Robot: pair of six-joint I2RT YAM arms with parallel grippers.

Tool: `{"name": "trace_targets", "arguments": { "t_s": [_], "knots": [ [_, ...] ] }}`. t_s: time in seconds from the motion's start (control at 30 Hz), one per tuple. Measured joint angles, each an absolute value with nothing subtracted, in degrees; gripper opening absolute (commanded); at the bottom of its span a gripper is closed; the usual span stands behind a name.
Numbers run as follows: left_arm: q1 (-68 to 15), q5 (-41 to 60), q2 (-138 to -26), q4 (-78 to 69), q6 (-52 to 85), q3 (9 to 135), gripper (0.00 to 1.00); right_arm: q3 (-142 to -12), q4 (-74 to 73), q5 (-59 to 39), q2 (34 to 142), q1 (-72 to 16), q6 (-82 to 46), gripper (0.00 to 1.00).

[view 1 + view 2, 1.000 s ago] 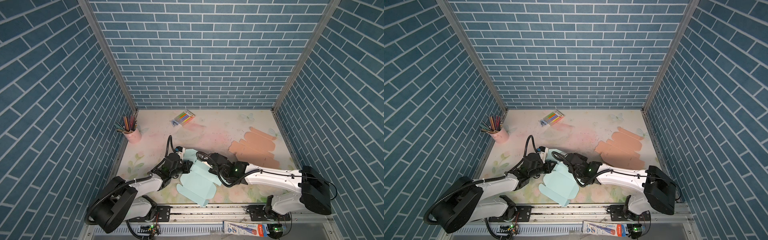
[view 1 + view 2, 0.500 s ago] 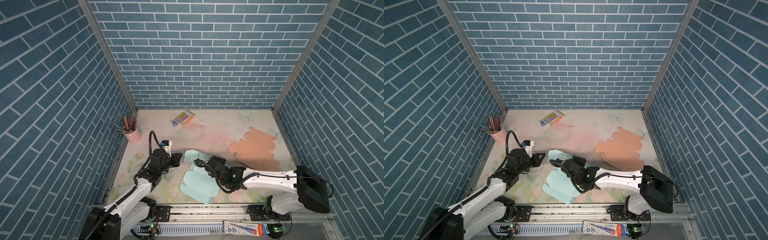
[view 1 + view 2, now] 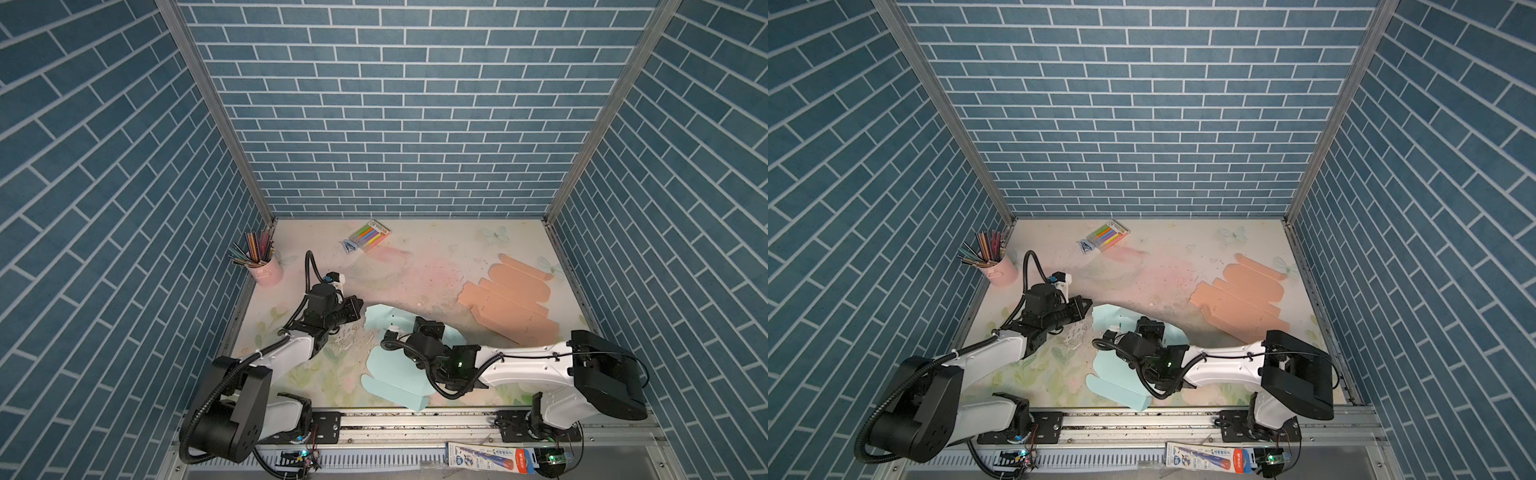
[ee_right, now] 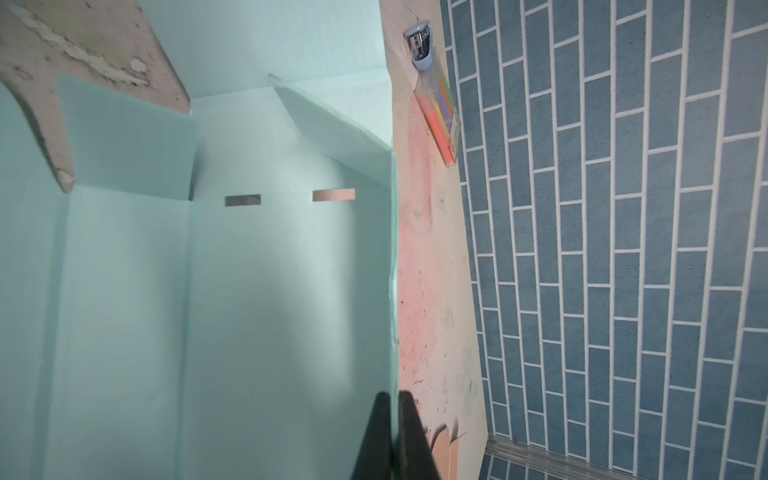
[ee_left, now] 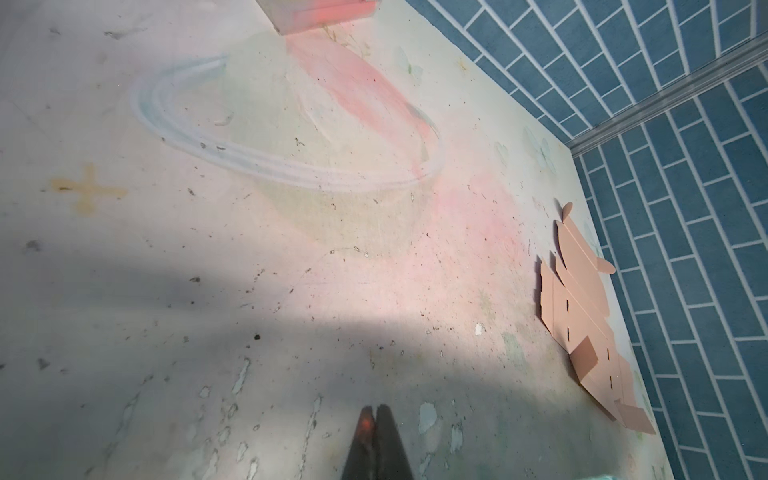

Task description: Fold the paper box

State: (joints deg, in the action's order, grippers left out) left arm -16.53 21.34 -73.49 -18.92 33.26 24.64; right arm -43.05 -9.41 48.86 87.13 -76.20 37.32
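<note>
The paper box is a light teal die-cut sheet (image 3: pixel 395 374) (image 3: pixel 1121 384), partly folded, near the table's front middle. In the right wrist view its inner face (image 4: pixel 249 270) shows two slots and a side panel standing upright. My right gripper (image 4: pixel 392 397) is shut on that panel's edge, and in both top views it (image 3: pixel 430 328) (image 3: pixel 1150 326) sits over the sheet's far part. My left gripper (image 3: pixel 360 306) (image 3: pixel 1088 302) (image 5: pixel 376 409) is shut and holds nothing, just left of the sheet's far corner over bare table.
A flat peach box blank (image 3: pixel 507 303) (image 3: pixel 1241 299) (image 5: pixel 582 316) lies at the right. A pink cup of pencils (image 3: pixel 266 270) (image 3: pixel 1003 272) stands by the left wall. A marker pack (image 3: pixel 370 235) (image 4: pixel 444 112) and a small stapler (image 4: pixel 422 45) lie at the back.
My left gripper has left the teal sheet and drawn back to the left. The right gripper keeps its hold on the panel and has shifted slightly with the sheet.
</note>
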Motion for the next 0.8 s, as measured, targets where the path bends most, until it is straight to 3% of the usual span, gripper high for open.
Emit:
{"name": "trace_targets", "arguments": {
  "t_s": [0.43,0.8],
  "knots": [
    [-22.9,22.92,-67.72,-21.41,32.69,20.51,0.0,-41.3,-17.96,51.77,88.51,-76.9,44.64,0.0],
    [-26.63,22.9,-65.12,-21.08,33.08,18.26,0.0,-34.98,-35.51,55.81,92.36,-78.13,55.02,0.0]
  ]
}}
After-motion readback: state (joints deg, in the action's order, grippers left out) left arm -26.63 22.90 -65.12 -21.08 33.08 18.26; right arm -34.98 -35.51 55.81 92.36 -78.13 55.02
